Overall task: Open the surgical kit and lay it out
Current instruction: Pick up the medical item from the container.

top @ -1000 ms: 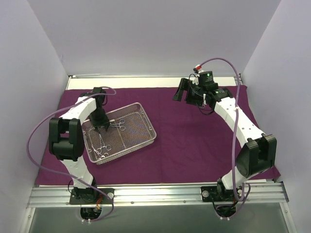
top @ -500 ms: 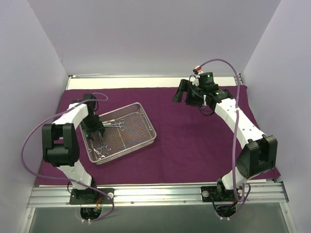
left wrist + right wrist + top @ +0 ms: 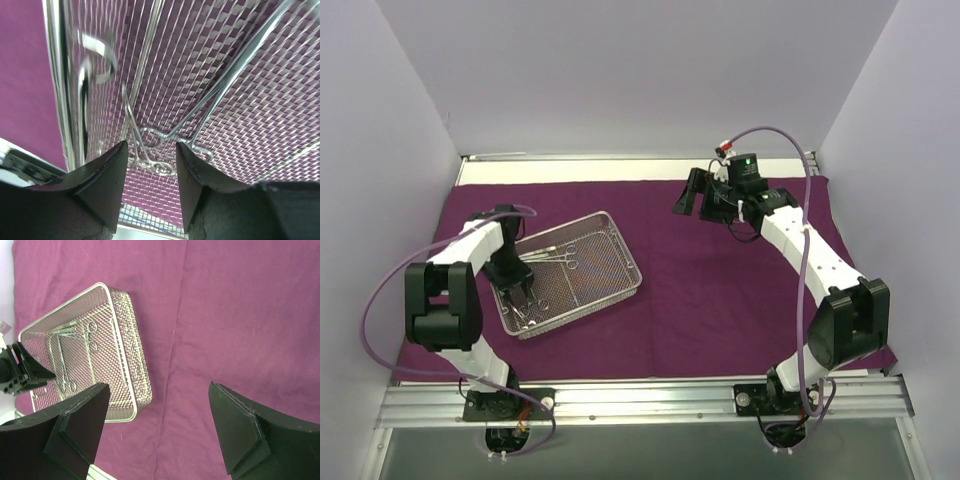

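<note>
The dark purple cloth [image 3: 720, 290] lies spread flat over the table. The silver wire-mesh tray [image 3: 625, 247] sits on its left half, turned at an angle. Several silver clamps [image 3: 560, 256] lie inside it. My left gripper [image 3: 520, 289] is open and empty, low over the tray's near-left part. In the left wrist view the left gripper [image 3: 150, 152] straddles ring-handled clamps [image 3: 160, 167] on the mesh without touching them. My right gripper [image 3: 693, 196] is wide open and empty, high over the cloth at the back right. The right wrist view shows the right gripper [image 3: 159, 387] over bare cloth [image 3: 240, 315], with the tray [image 3: 136, 357] to its left.
White walls close in the left, back and right sides. A white strip of table [image 3: 570, 170] shows behind the cloth. A metal rail [image 3: 650, 400] carries both arm bases at the near edge. The tray's upright rim [image 3: 62, 85] runs close beside my left fingers.
My left gripper has moved from the tray's far part toward its near-left part and lowered. My right gripper has shifted slightly left. The tray and clamps have not moved.
</note>
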